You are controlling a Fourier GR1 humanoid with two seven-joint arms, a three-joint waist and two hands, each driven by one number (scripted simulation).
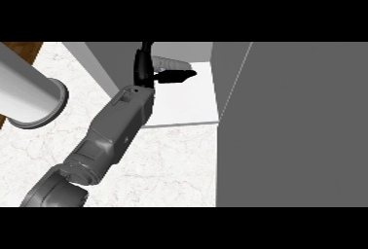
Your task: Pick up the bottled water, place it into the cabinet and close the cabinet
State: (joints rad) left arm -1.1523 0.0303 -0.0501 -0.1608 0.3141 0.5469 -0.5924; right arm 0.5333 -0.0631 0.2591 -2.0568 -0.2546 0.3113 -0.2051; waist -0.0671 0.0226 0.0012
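The bottled water (pixel 171 63), pale and translucent, lies tilted inside the open cabinet, above its white shelf (pixel 188 104). My left hand (pixel 146 68) reaches into the cabinet at the end of a grey forearm that rises from the lower left. The bottle sits in the crook between the fingers (pixel 146 51) on its left and the thumb (pixel 176 76) just beneath it. The hand hides the bottle's neck. The grey cabinet door (pixel 295 126) stands open and fills the right side of the view. My right hand does not show.
A large white cylinder (pixel 28 92) lies over the marble counter (pixel 173 165) at the left. Brown wood (pixel 20 51) shows in the top left corner. The cabinet's grey side wall (pixel 108 61) stands just left of my hand.
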